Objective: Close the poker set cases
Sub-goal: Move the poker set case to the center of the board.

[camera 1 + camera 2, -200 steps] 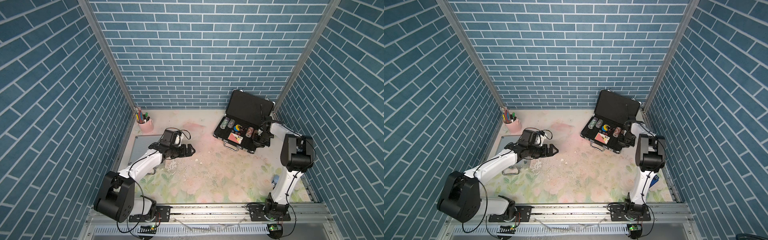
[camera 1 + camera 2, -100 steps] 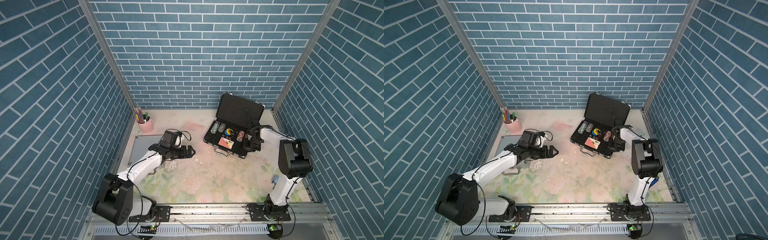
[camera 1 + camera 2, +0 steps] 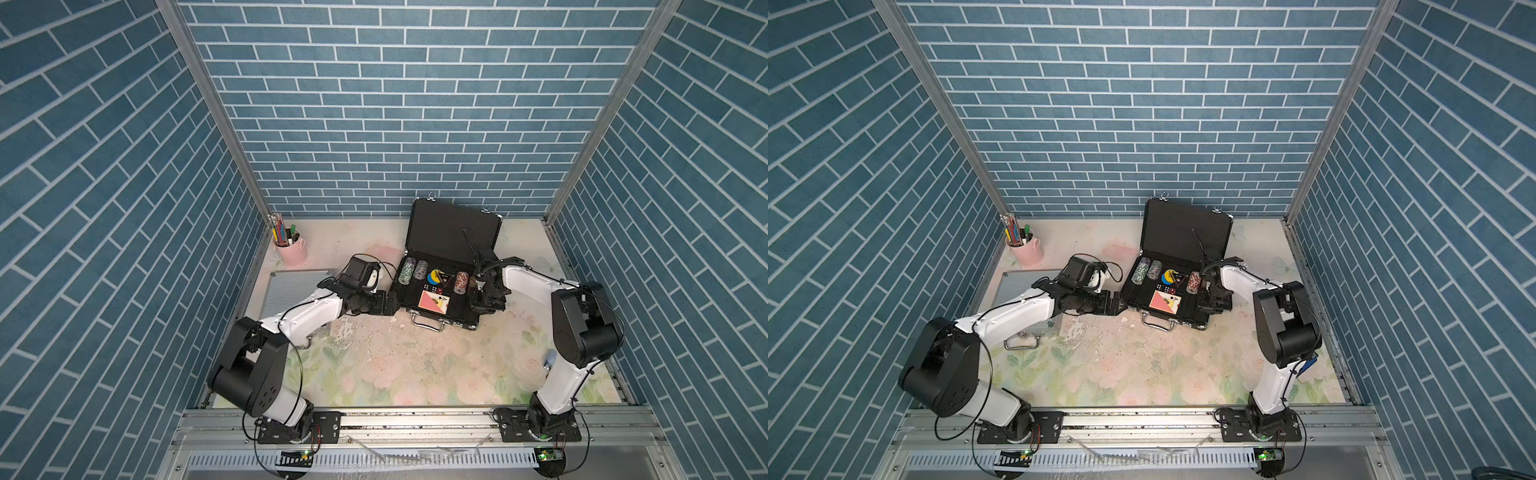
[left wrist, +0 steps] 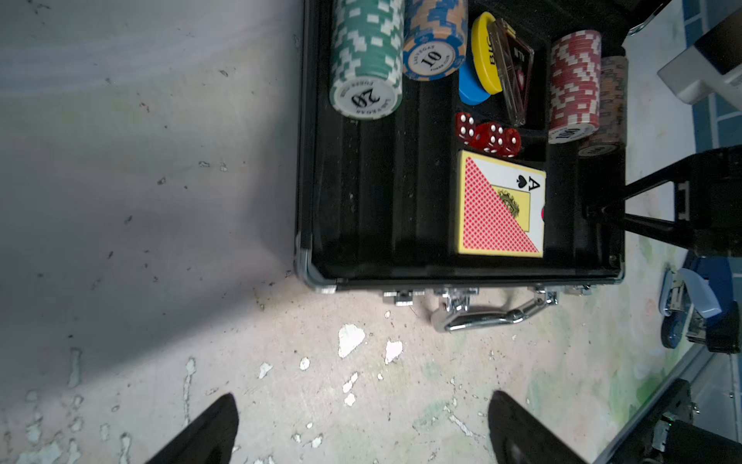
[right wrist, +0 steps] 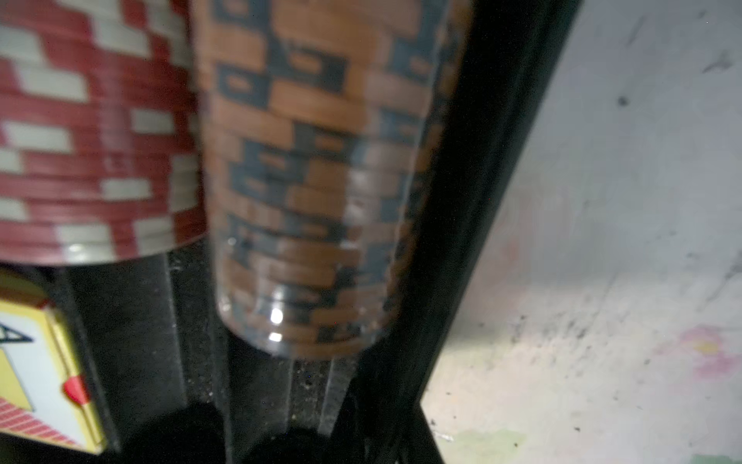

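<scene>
We see the black case (image 3: 453, 232) lined with matt black foam, its handle (image 4: 494, 315) bright polished chrome. At nine o'clock on the table, the silver case (image 3: 291, 291) shows ribbed, dull-sheened metal. The table covering (image 4: 353, 385) looks matt and rough (pale flecks peeling off). The poker chips (image 4: 365, 60) look smooth, faintly glossy plastic.

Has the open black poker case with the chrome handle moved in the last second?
Yes. The open black poker case has slid left across the table, closer to the pink pencil cup.
</scene>
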`<state>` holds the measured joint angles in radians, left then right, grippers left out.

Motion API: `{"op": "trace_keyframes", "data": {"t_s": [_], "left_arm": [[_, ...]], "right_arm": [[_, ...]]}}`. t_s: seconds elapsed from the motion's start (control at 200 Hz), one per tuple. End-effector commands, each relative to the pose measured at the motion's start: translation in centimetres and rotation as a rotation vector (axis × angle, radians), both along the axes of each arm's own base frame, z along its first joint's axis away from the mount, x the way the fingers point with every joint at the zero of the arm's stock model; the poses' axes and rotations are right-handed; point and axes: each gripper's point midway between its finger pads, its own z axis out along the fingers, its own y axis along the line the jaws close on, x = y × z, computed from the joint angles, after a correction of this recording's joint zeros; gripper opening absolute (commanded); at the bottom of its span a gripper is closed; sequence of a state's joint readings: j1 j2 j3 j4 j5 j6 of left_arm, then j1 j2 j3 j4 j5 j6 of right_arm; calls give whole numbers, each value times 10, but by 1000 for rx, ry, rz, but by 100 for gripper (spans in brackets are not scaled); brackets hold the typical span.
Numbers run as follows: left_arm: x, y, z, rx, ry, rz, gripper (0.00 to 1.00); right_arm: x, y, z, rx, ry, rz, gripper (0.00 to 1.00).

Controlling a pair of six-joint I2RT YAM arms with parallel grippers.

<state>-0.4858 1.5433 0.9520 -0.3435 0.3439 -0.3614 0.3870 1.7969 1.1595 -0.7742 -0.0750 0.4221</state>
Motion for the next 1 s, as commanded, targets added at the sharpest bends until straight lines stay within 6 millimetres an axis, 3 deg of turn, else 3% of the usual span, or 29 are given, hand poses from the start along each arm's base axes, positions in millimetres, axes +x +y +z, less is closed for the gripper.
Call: {"op": "trace_keyframes", "data": {"t_s": [0.0,0.41,0.61,0.84,0.99], "left_arm": [[9,1,-7,69,-11,-19,93],[21,9,-42,199,18,27,72],[28,5,-50,215,27,29,54],[8,11,-65,250,83,25,28],[-22,25,-75,249,127,57,23]], "right_arm": [[-76,3,-17,-1,265,200,0],[-84,8,-15,5,250,212,0],[-88,8,-19,6,260,214,0],[-93,6,-20,2,259,205,0],[-98,4,-20,1,259,173,0]]}}
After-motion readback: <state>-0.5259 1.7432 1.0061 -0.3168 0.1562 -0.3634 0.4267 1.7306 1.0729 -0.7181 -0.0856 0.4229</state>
